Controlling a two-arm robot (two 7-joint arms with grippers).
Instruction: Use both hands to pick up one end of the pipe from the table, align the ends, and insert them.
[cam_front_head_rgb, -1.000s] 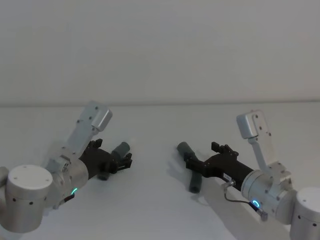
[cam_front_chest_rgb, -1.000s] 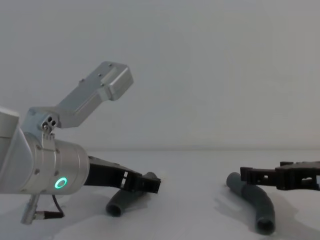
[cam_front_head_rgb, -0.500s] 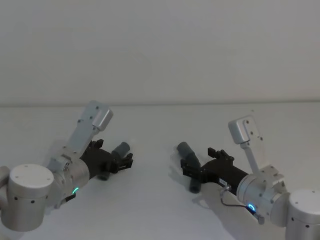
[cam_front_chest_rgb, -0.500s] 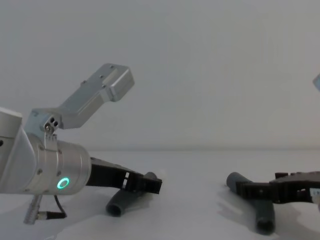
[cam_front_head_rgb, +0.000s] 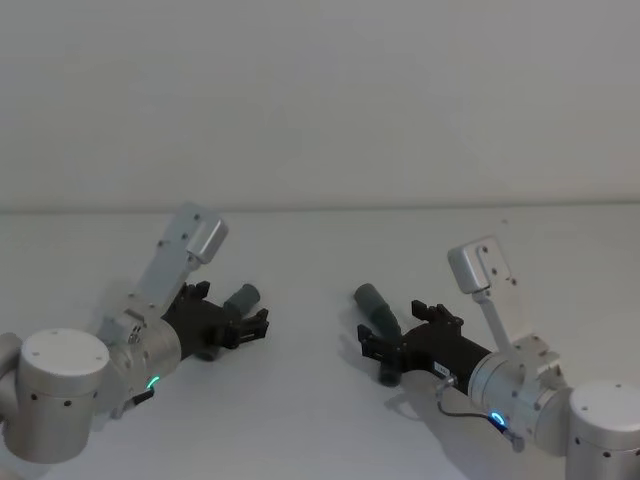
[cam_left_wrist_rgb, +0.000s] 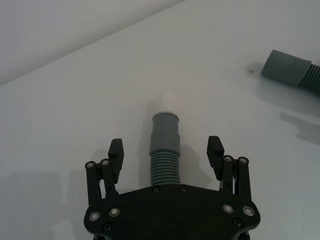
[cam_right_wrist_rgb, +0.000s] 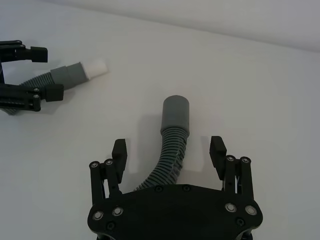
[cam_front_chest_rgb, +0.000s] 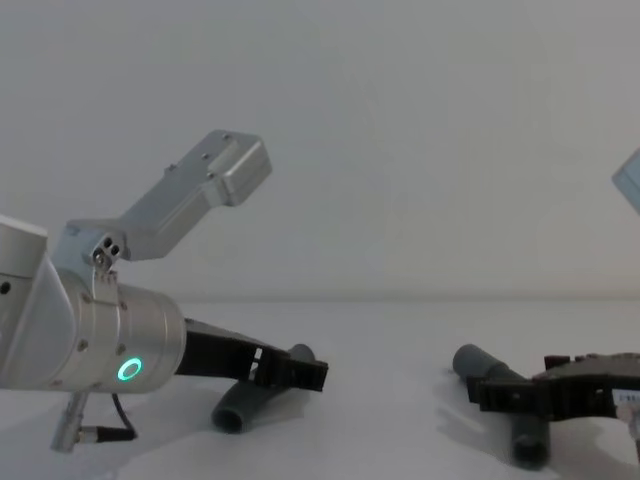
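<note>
Left gripper, lower centre: spread, straddling plug pipe | right gripper: spread, straddling socket pipe | pipes probably light, bending mid-span; grip near cuffs.

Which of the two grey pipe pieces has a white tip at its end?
The piece inside the open left gripper: a white plug tip sticks out of its end. The other piece, inside the right gripper, ends in a plain grey cuff.
</note>
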